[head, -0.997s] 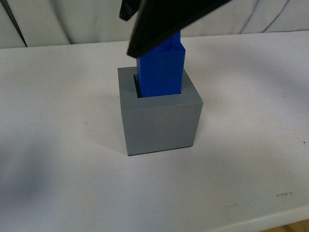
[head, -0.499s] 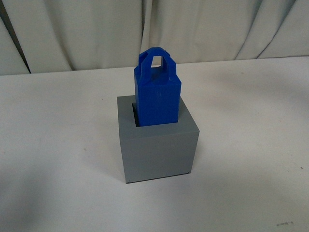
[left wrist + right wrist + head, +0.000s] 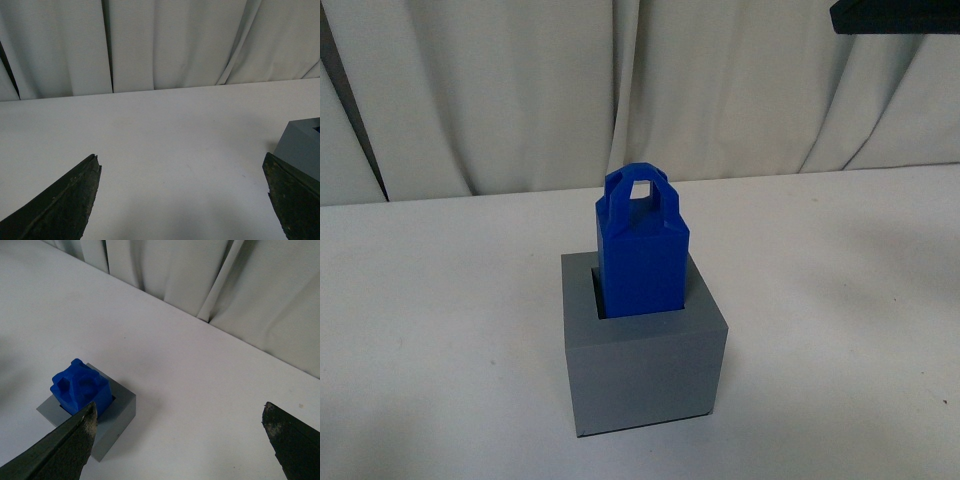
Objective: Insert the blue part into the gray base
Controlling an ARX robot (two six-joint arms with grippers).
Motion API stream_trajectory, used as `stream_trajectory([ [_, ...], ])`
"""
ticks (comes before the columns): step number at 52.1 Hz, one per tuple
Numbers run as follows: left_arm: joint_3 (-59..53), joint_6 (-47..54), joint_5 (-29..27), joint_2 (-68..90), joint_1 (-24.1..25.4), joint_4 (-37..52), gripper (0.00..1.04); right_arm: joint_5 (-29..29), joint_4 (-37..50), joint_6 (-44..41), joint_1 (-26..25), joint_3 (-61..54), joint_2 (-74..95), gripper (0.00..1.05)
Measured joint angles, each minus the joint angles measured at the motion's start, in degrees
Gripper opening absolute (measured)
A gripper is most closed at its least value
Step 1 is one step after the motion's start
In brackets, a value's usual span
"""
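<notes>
The blue part (image 3: 642,255) stands upright in the square hole of the gray base (image 3: 645,365) in the middle of the white table, its loop handle on top. Both also show in the right wrist view, the blue part (image 3: 80,388) in the gray base (image 3: 120,412). My right gripper (image 3: 180,412) is open and empty, high above the table and off to the side of the base. A dark piece of an arm (image 3: 895,15) shows at the front view's top right. My left gripper (image 3: 182,167) is open and empty over bare table, with a corner of the gray base (image 3: 302,145) beside one finger.
The white table (image 3: 840,300) runs back to a pale curtain (image 3: 740,90) along its far edge. Nothing else stands on the table in these views.
The dark gripper that covered the blue part's top has lifted away and out to the top right. The blue part stays in the base, handle now in view. The view has tilted up.
</notes>
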Motion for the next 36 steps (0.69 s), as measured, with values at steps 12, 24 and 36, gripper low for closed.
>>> stream_trajectory([
  [12,0.0,0.0,-0.09,0.0,0.0,0.0,0.99,35.71,33.22,15.28,2.32,-17.97,-6.75,0.7],
  [24,0.0,0.0,0.04,0.0,-0.02,0.0,0.99,37.79,43.71,20.55,-1.33,-33.18,-14.82,0.33],
  [36,0.0,0.0,-0.04,0.0,0.0,0.0,0.99,35.19,45.86,20.96,-3.52,-41.77,-20.65,0.01],
])
